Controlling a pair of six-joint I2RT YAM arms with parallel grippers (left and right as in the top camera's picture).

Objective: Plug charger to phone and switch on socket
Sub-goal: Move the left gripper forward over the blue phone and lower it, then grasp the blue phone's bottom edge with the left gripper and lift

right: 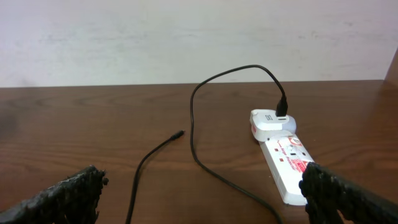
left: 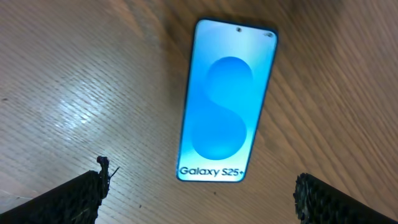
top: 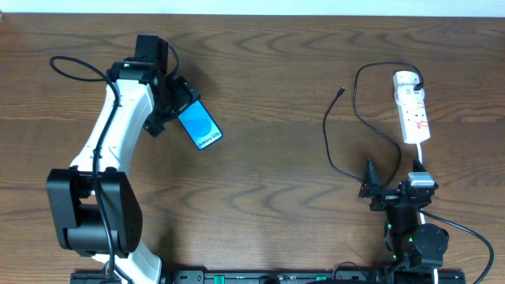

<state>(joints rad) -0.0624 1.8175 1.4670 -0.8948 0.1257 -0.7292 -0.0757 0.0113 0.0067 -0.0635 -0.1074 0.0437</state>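
Note:
The phone (top: 200, 125) lies flat on the wooden table, blue screen up with dark "Galaxy" lettering; it also shows in the left wrist view (left: 224, 102). My left gripper (left: 199, 198) is open, its fingers wide apart just short of the phone's near end, holding nothing. The white socket (top: 412, 107) lies at the right; it also shows in the right wrist view (right: 287, 158). The charger cable (top: 331, 154) loops from an adapter on the socket, its plug tip (top: 341, 91) lying free on the table, also visible in the right wrist view (right: 178, 133). My right gripper (right: 202, 199) is open and empty, near the table's front edge.
A white wall rises behind the table's far edge (right: 124, 86). A white cord (top: 420, 150) runs from the socket toward the right arm's base (top: 414, 229). The left arm's base (top: 178, 277) stands at the front left.

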